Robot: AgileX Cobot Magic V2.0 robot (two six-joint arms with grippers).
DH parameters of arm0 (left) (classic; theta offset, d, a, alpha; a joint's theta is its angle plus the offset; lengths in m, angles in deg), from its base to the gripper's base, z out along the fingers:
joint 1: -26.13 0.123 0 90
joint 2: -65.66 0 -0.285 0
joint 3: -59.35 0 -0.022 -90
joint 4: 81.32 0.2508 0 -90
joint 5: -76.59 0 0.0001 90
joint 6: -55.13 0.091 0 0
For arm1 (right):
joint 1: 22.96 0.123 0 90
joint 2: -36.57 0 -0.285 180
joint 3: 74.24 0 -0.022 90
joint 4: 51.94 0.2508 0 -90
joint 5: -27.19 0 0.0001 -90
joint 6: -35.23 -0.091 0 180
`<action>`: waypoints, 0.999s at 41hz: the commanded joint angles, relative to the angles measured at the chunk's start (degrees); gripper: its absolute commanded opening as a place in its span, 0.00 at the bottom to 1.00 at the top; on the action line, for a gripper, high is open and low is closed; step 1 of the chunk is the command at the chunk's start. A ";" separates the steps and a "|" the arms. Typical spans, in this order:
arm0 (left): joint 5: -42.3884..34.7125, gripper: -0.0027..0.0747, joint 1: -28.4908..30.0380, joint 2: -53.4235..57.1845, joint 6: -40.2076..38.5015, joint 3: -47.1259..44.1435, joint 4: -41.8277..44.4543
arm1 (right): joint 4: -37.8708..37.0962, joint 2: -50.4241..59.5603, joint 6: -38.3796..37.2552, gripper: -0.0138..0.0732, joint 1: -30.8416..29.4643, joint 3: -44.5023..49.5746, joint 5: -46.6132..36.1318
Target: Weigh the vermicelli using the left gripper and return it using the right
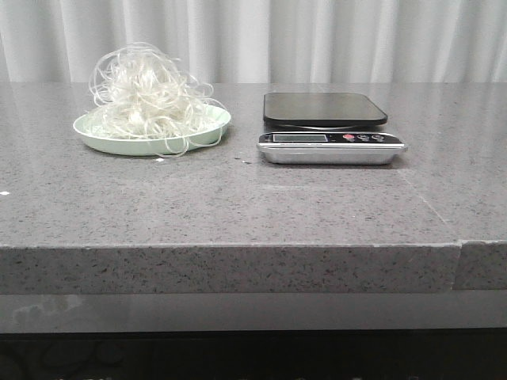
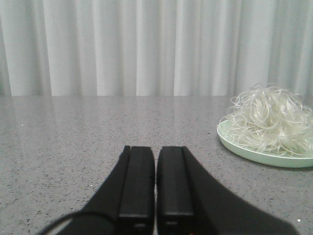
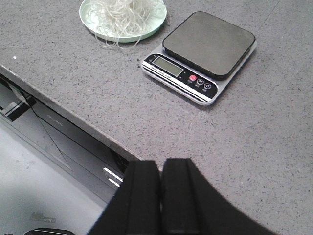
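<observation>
The vermicelli (image 1: 146, 93), a fluffy heap of thin white curly strands, lies on a pale green plate (image 1: 204, 134) at the back left of the grey counter. It also shows in the left wrist view (image 2: 270, 119) and the right wrist view (image 3: 121, 12). A digital kitchen scale (image 1: 325, 109) with a black platform and silver front stands right of the plate, nothing on it; it also shows in the right wrist view (image 3: 209, 43). My left gripper (image 2: 155, 149) is shut and empty, low over the counter, left of the plate. My right gripper (image 3: 160, 162) is shut and empty above the counter's front edge. Neither arm shows in the front view.
The speckled grey counter (image 1: 238, 206) has a seam (image 1: 432, 210) on its right part and a front edge (image 3: 63, 110) with dark equipment below. White curtains (image 1: 317, 39) hang behind. A few loose strands trail off the plate's rim (image 1: 178, 150).
</observation>
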 commanded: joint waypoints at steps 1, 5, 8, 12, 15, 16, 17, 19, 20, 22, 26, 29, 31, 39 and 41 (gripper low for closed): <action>-4.68 0.22 -0.20 1.12 0.12 -0.35 -0.25 | -0.15 -0.25 0.33 0.35 -0.33 -1.34 -3.25; -4.47 0.22 -0.20 1.12 2.07 -0.35 -1.85 | -0.15 -0.25 0.33 0.35 -0.33 -1.34 -3.25; -4.37 0.22 -0.43 1.12 4.64 -0.35 -3.55 | -0.15 -0.25 0.33 0.35 -0.33 -1.34 -3.25; -4.37 0.22 -1.18 1.12 4.65 -0.35 -3.55 | -0.15 -0.25 0.33 0.35 -0.33 -1.34 -3.25; -4.37 0.22 -1.44 1.12 4.65 -0.35 -3.55 | -0.15 -0.25 0.33 0.35 -0.33 -1.34 -3.25; -4.37 0.22 -1.44 1.12 4.65 -0.35 -3.55 | -0.15 -0.25 0.33 0.35 -0.33 -1.34 -3.25; -4.37 0.22 -1.44 1.12 4.65 -0.35 -3.55 | -0.15 -0.25 0.33 0.35 -0.33 -1.34 -3.25; -4.37 0.22 -1.44 1.12 4.65 -0.35 -3.55 | -0.15 -0.25 0.33 0.35 -0.33 -1.34 -3.25; -4.37 0.22 -1.44 1.12 4.65 -0.35 -3.55 | -0.15 -0.25 0.33 0.35 -0.33 -1.34 -3.25; -4.37 0.22 -1.44 1.12 4.65 -0.35 -3.55 | -0.15 -0.25 0.33 0.35 -0.33 -1.34 -3.25; -4.37 0.22 -1.44 1.12 4.65 -0.35 -3.55 | -0.15 -0.25 0.33 0.35 -0.33 -1.34 -3.25; -4.37 0.22 -1.44 1.12 4.65 -0.35 -3.55 | -0.15 -0.25 0.33 0.35 -0.33 -1.34 -3.25; -4.37 0.22 -1.44 1.12 4.65 -0.35 -3.55 | -0.15 -0.25 0.33 0.35 -0.33 -1.34 -3.25; -4.37 0.22 -1.44 1.12 4.65 -0.35 -3.55 | -0.15 -0.25 0.33 0.35 -0.33 -1.34 -3.25; -4.37 0.22 -1.44 1.12 4.65 -0.35 -3.55 | -0.15 -0.25 0.33 0.35 -0.33 -1.34 -3.25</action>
